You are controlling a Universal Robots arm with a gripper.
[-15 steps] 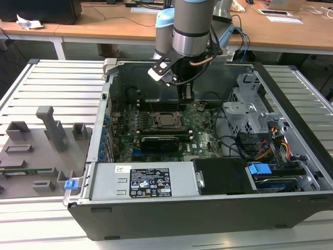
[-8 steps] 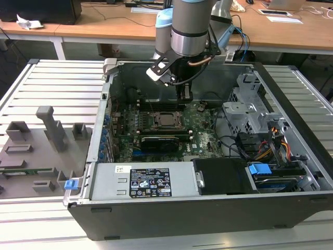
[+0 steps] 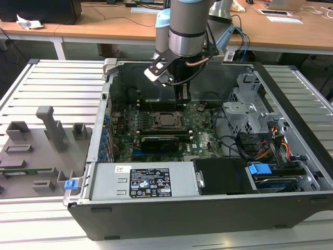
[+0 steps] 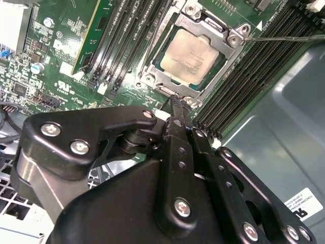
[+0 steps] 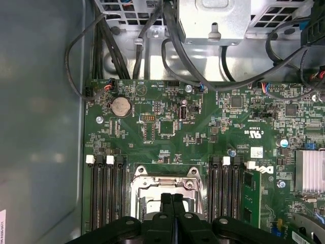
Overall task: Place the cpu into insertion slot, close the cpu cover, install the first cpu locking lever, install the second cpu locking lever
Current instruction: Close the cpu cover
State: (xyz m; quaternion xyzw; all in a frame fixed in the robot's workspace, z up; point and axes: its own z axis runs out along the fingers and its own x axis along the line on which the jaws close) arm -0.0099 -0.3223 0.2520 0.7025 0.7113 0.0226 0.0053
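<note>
Closest to your wrist cameras is the pincer [image 4: 175, 104] itself. Its black linkage takes up the foreground, and its two fingers are pressed together with nothing that you can see between them. In the first wrist view the same pincer [image 5: 172, 199] shows only a thin seam between the fingers, directly over the metal frame of the socket. In the second wrist view its tip sits at the near edge of that frame, touching it or just shy of it; you cannot tell which.

The cpu [image 4: 194, 51] lies flat in the insertion slot [image 3: 156, 119], its silver-grey top showing through the square window. The cpu cover [image 4: 219, 71] looks to be down over it, framing the chip on all sides. So you can count the first two steps as done, going by how things lie.

The levers are less clear. A thin metal rod [image 4: 284, 36] runs from a corner of the socket out across the memory slots [image 4: 254, 76], which suggests one lever is not latched. The other lever is not clear enough to judge.

In the exterior view, the arm reaches down into the open computer case [image 3: 208, 219], which rests on the grey slatted table [image 3: 52, 78].
</note>
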